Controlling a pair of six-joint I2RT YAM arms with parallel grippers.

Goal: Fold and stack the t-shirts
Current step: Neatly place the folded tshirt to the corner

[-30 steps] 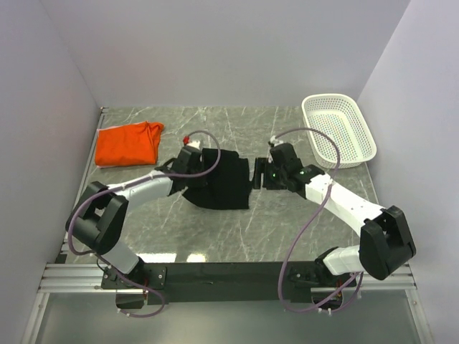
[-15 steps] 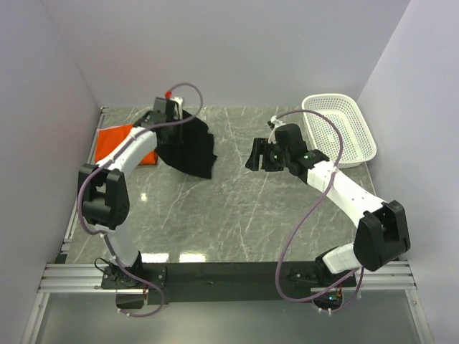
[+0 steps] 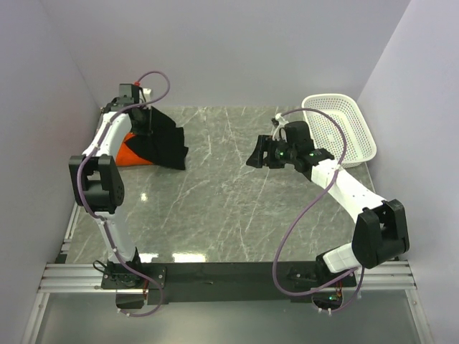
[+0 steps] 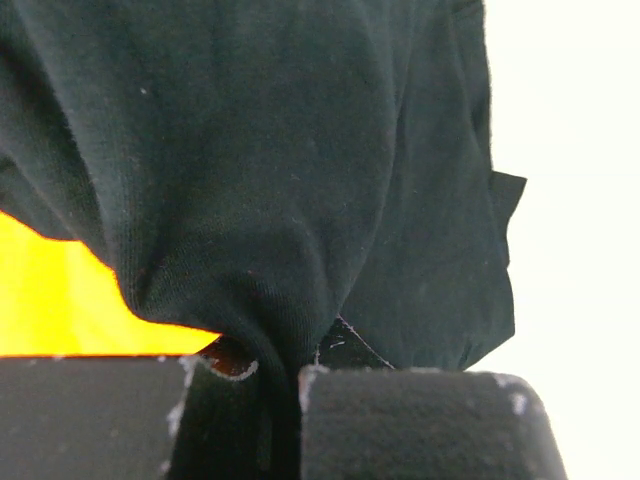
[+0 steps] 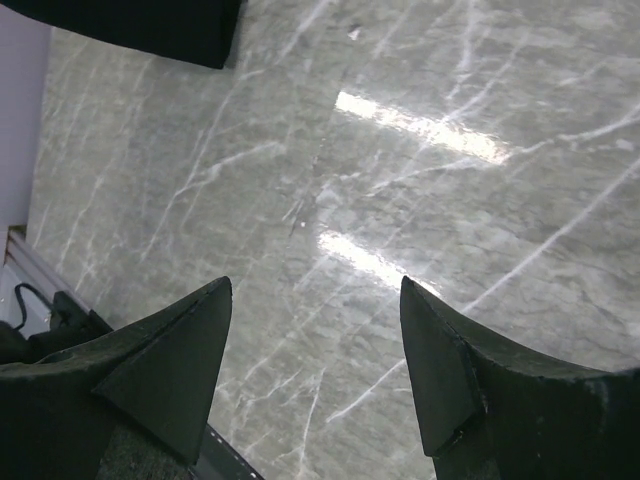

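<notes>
My left gripper (image 3: 138, 115) is shut on the folded black t-shirt (image 3: 161, 142) and holds it at the far left, hanging over the orange t-shirt (image 3: 128, 153), which is mostly covered. In the left wrist view the black cloth (image 4: 280, 180) fills the frame, pinched between my pads (image 4: 420, 420), with orange (image 4: 50, 300) showing below it. My right gripper (image 3: 255, 152) is open and empty above the table's middle. In the right wrist view its fingers (image 5: 440, 360) stand wide apart over bare marble, with a black shirt corner (image 5: 150, 25) at the top left.
A white mesh basket (image 3: 338, 129) stands at the far right. The grey marble table (image 3: 229, 215) is bounded by a wall at the left and back. The arm bases sit on the black rail (image 3: 229, 276) at the near edge.
My left gripper carried the black t-shirt from the table's middle to the far left, over the orange t-shirt. My right gripper stayed open and rose a little.
</notes>
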